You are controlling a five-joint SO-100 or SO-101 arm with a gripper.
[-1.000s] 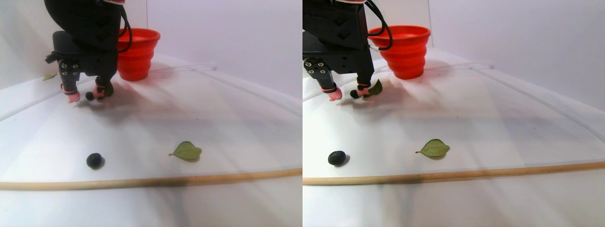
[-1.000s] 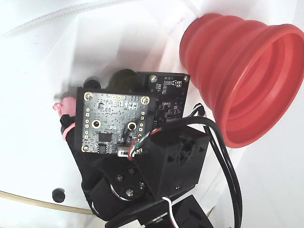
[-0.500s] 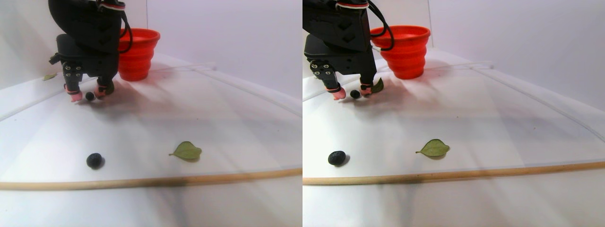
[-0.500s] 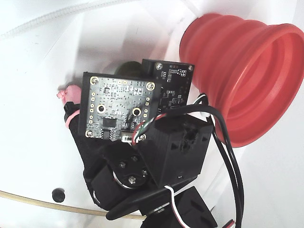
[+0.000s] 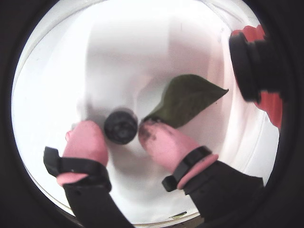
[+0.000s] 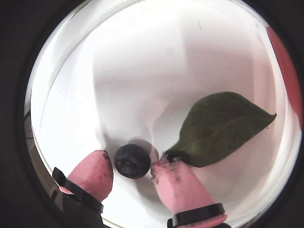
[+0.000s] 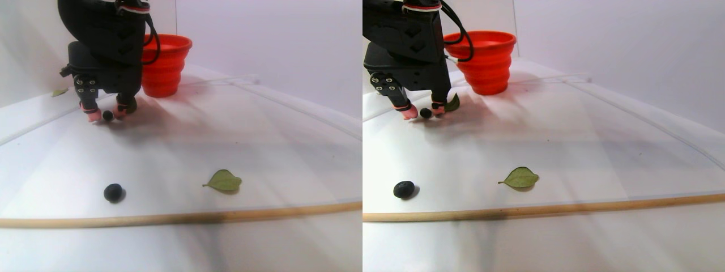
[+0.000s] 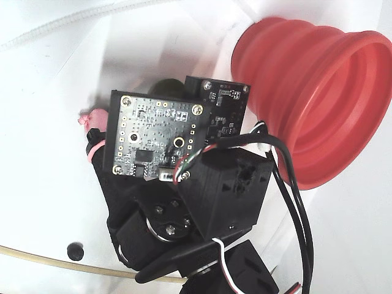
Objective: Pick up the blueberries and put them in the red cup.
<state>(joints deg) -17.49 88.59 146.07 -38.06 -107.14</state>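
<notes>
The gripper (image 6: 133,167) is down at the table surface with one blueberry (image 6: 132,161) lying directly between its two pink fingertips (image 6: 92,173) — this is the relation the coming grasp depends on. In both wrist views the berry sits low and centre in the frame, on the line joining the two tips, so the closing axis runs left to right across the picture and passes through the berry. The jaws stand narrowly apart, only slightly wider than the berry; the tip at right appears to touch it or nearly so, while whether the tip at left makes contact cannot be told. The berry still looks to be resting on the white table (image 6: 142,71), so it is judged framed but not yet held. A green leaf (image 6: 223,128) lies just right of the berry, its stem end under or against the right-hand tip, and it could be pinched along with the berry. In the stereo pair view the gripper (image 7: 107,115) works at upper left, with the red cup (image 7: 165,63) just behind and to its right — a short carry. A second blueberry (image 7: 113,192) lies well apart at lower left, near another leaf (image 7: 224,181).
</notes>
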